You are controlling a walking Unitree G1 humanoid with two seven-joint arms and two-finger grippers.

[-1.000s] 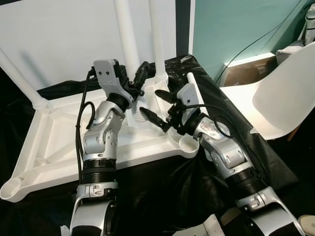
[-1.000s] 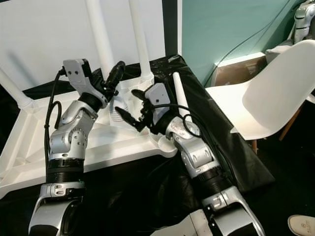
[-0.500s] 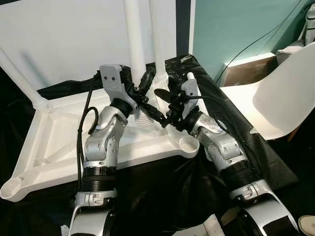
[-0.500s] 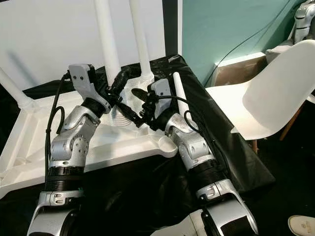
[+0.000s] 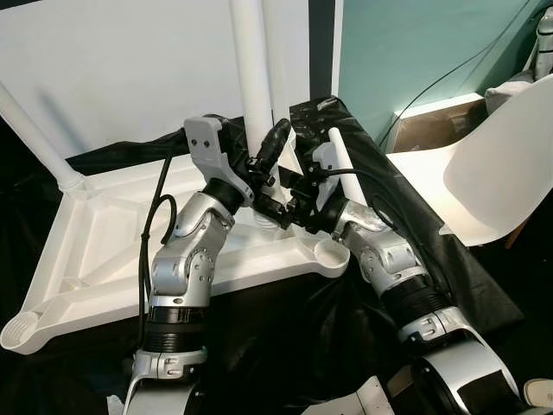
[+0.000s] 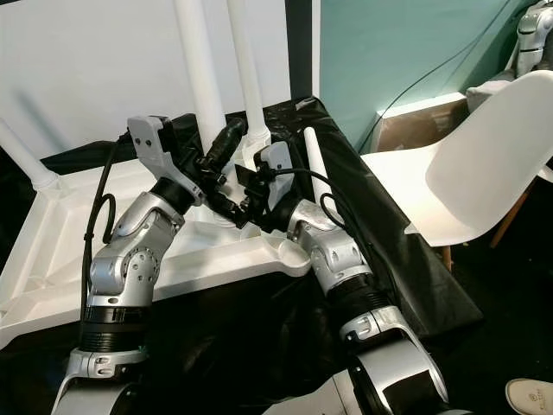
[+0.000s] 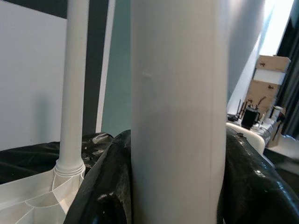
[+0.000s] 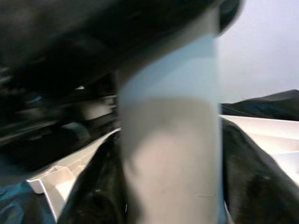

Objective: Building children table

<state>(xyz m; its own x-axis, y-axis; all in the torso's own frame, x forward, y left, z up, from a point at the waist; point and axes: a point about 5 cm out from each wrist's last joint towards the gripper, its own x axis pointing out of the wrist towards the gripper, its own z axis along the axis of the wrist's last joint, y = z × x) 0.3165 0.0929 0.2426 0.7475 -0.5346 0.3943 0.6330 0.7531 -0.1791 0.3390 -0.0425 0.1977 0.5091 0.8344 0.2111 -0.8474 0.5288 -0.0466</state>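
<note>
The white children's table (image 5: 104, 242) lies upside down on black cloth. One leg (image 5: 34, 138) stands in its far left corner and another (image 6: 246, 78) in its far right corner. A third white leg (image 5: 252, 78) is held upright over the table's right side. My left gripper (image 5: 268, 160) is shut on its shaft, which fills the gap between the black fingers (image 7: 103, 186). Just below, my right gripper (image 5: 281, 203) is shut on the same leg (image 8: 170, 154) near its lower end, which the fingers hide. A fourth leg (image 5: 346, 173) lies loose on the cloth at the right.
Open leg sockets sit at the near right corner (image 5: 331, 252) and the near left corner (image 5: 19, 333). A white chair (image 5: 501, 164) stands to the right, with a cardboard box (image 5: 436, 121) behind it by the teal wall. A shoe (image 6: 531, 395) lies on the floor.
My left gripper has carried the held leg to the right. My right gripper, open and apart from it a second ago, has moved in and shut on its lower part.
</note>
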